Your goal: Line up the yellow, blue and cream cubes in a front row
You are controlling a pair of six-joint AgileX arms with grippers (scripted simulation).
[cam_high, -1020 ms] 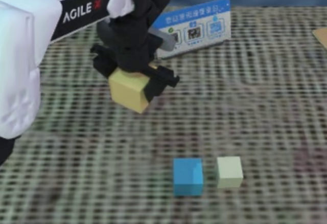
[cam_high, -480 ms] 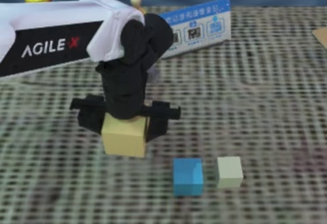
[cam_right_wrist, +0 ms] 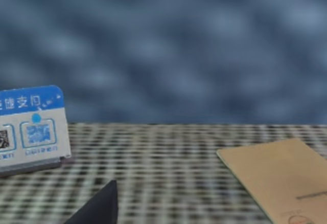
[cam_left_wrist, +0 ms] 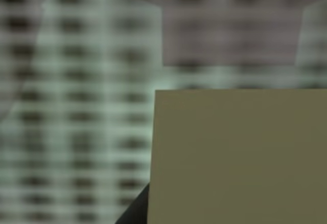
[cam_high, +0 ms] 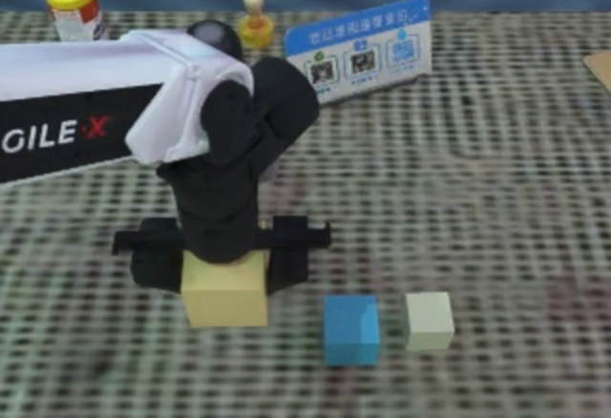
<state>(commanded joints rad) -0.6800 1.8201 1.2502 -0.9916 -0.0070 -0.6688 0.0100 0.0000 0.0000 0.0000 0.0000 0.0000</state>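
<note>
My left gripper (cam_high: 224, 267) is shut on the large yellow cube (cam_high: 224, 294), one black finger (cam_high: 158, 263) on each side of it. It holds the cube near the table's front, just left of the blue cube (cam_high: 351, 329). The smaller cream cube (cam_high: 429, 321) rests on the mat right of the blue one, a small gap between them. In the left wrist view the yellow cube (cam_left_wrist: 240, 157) fills much of the picture above the woven mat. Whether it touches the mat does not show. My right arm is outside the top view; its wrist view shows only one dark fingertip (cam_right_wrist: 102, 208).
A yellow-capped white bottle (cam_high: 72, 3) and a small yellow-based peg figure (cam_high: 254, 19) stand at the back left. A blue-and-white sign (cam_high: 368, 51) stands at the back middle. A tan card (cam_high: 600, 67) lies at the right edge, near my right arm.
My left arm has carried the yellow cube from the back middle toward the front and a little left, squaring it up beside the blue cube. The blue and cream cubes have not moved.
</note>
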